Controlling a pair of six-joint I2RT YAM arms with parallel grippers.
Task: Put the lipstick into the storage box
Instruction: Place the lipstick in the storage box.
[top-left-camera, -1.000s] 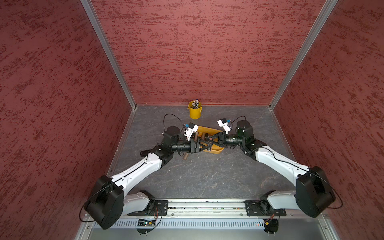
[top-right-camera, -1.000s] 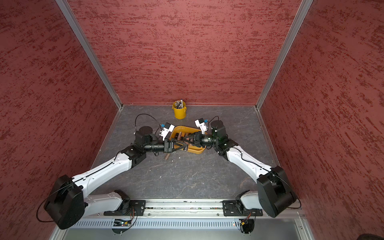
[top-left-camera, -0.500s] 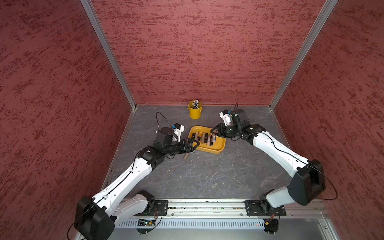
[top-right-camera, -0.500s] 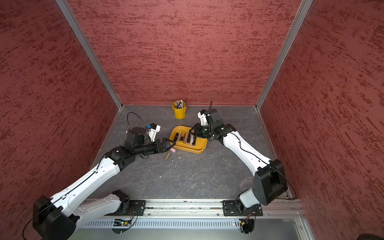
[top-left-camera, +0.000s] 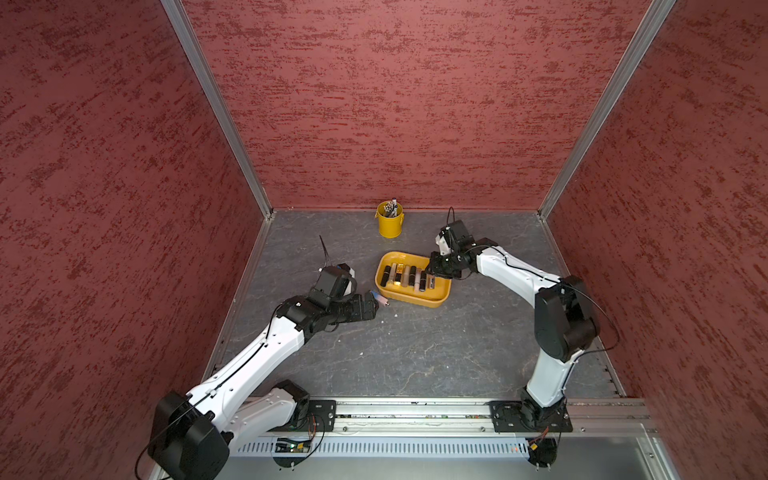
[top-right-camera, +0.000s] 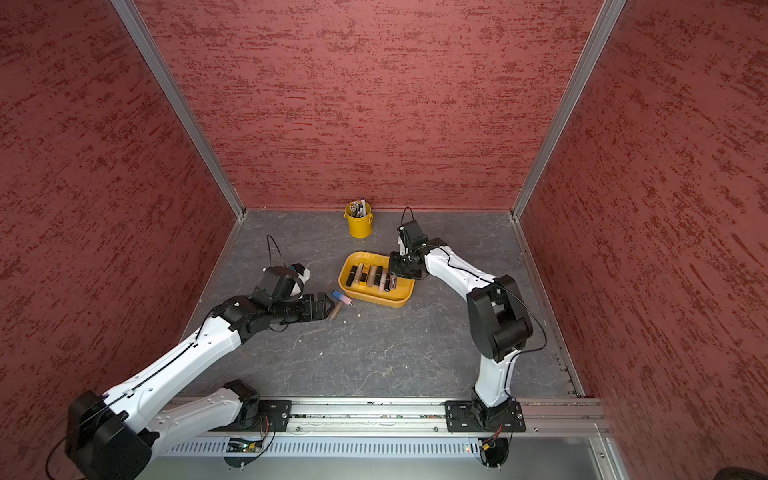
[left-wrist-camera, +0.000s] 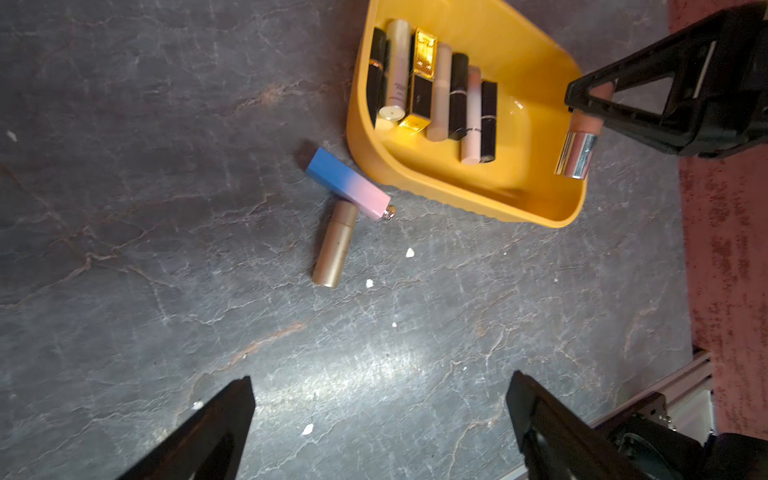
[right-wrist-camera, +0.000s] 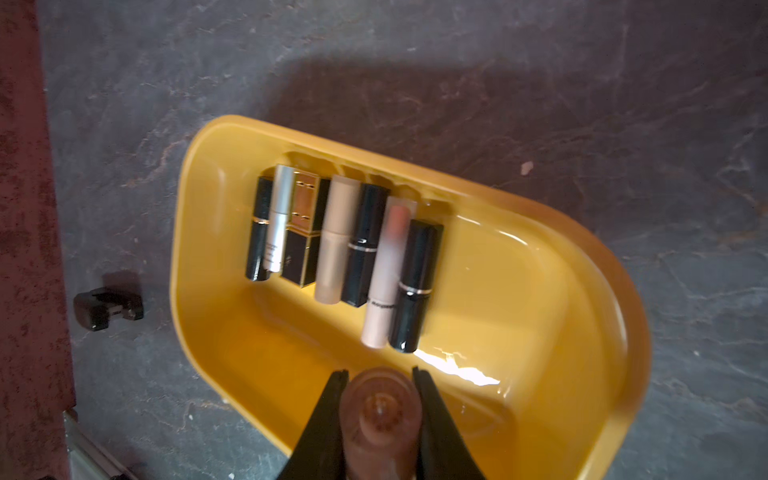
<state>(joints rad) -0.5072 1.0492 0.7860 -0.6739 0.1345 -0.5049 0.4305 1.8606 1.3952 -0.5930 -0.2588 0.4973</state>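
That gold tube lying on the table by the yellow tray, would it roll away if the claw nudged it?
Probably: the gold tube looks round and smooth, lying on its side, so a sideways push should roll it. The square blue-and-pink stick at one end may catch it.

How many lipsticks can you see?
10. Seven lipsticks lined up in the storage box; a blue-pink lipstick and a gold lipstick touching on the table; a peach lipstick in the right hand over the box. The bucket might hide more.
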